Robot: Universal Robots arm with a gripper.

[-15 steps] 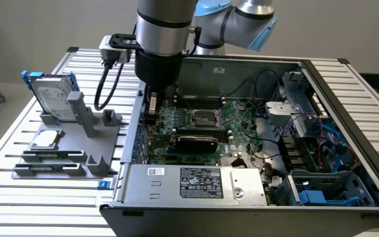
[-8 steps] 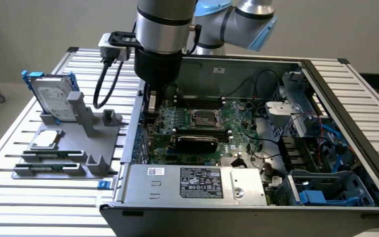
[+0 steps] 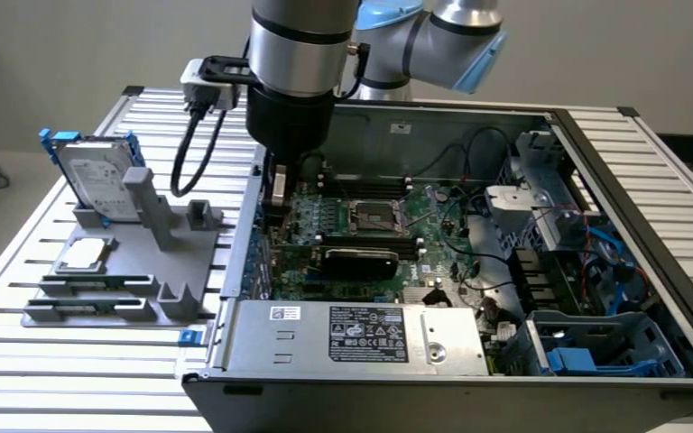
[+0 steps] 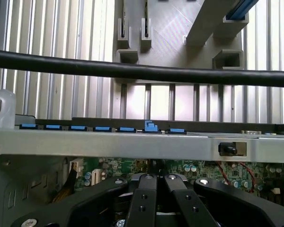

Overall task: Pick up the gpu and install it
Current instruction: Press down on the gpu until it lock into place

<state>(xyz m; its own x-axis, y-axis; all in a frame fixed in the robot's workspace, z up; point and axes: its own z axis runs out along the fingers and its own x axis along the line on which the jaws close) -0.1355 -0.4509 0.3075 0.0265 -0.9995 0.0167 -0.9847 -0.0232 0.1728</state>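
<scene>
- Exterior view: reaching straight down by way of the arm (image 3: 304, 54) into the open computer case (image 3: 635, 180), close to the wall on the exterior view's left.
- Ending in the gripper (image 3: 277, 203), low over the motherboard (image 3: 310, 212), fingers pressed together with nothing seen clamped between them.
- Just below and toward the exterior view's right of those fingertips: what looks like the gpu (image 3: 361, 262), standing on edge in the board, black shroud facing the camera, between the processor socket (image 3: 371, 215) and the grey power-supply box (image 3: 359, 336).
- Cannot tell whether touching that card or just apart from it.
- Outside the case, on the slatted table (image 3: 82, 361): a grey fixture (image 3: 172, 234) with the hard drive (image 3: 91, 176) upright in its blue frame at the far end.
- Wrist view: looking past the gripper (image 4: 156, 178), with the black fingers (image 4: 144, 198) closed against each other near the tips.
- Beyond the tips: a strip of green motherboard (image 4: 118, 166), then the grey case wall (image 4: 132, 144) topped by a row of blue tabs (image 4: 78, 127), one of them standing higher than the rest.
- Across the upper part: a thick black cable (image 4: 142, 72), and behind it the table slats (image 4: 52, 28) and the grey fixture (image 4: 170, 28).
</scene>
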